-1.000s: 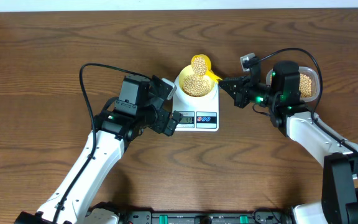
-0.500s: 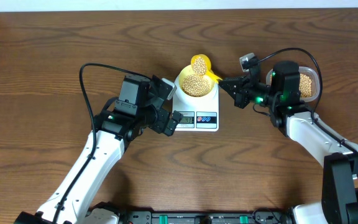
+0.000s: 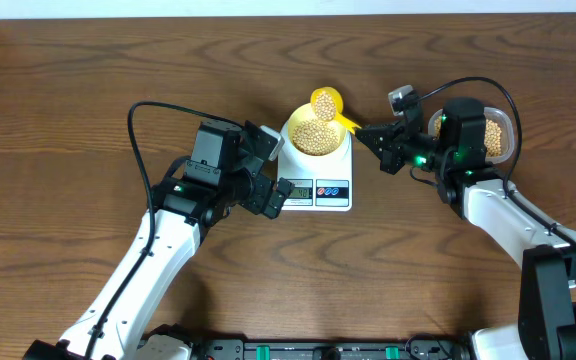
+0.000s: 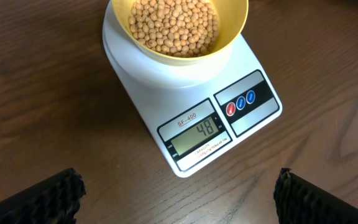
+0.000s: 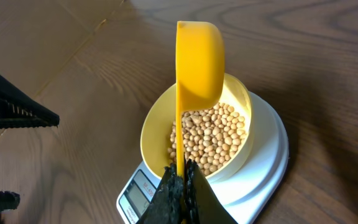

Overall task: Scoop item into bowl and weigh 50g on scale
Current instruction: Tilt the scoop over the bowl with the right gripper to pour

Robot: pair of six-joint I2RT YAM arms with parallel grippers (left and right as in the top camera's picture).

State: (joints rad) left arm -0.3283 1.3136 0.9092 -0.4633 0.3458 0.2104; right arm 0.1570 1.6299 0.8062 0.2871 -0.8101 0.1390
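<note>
Over the far rim of the bowl (image 3: 315, 137) hangs a bright yellow scoop (image 3: 326, 102) with a small heap of beans (image 4: 174, 25) showing in it. The right end effector (image 5: 180, 186) is clenched on its handle. The bowl sits squarely on the scale (image 4: 142, 81), and it is well filled. The display (image 4: 196, 132) reads 48, so I judge the job is nearly done and only a few more beans are wanted.

From where I stand, this top-up calls for a light touch. The scoop wants tipping only a little, so that beans roll off its lip a few at a time and not in a rush. A pause after each trickle would let the number settle. The scoop should stay clear of the bowl's rim, since any push on it would spoil the reading. It should pour nearer the bowl's middle, so that nothing bounces onto the bench (image 4: 42, 93).

The left end effector (image 4: 179, 186) is spread wide and grasps nothing. It hovers on the display side of the scale, apart from it. A clear tub (image 3: 496, 135) with more beans stands beyond the right arm.
</note>
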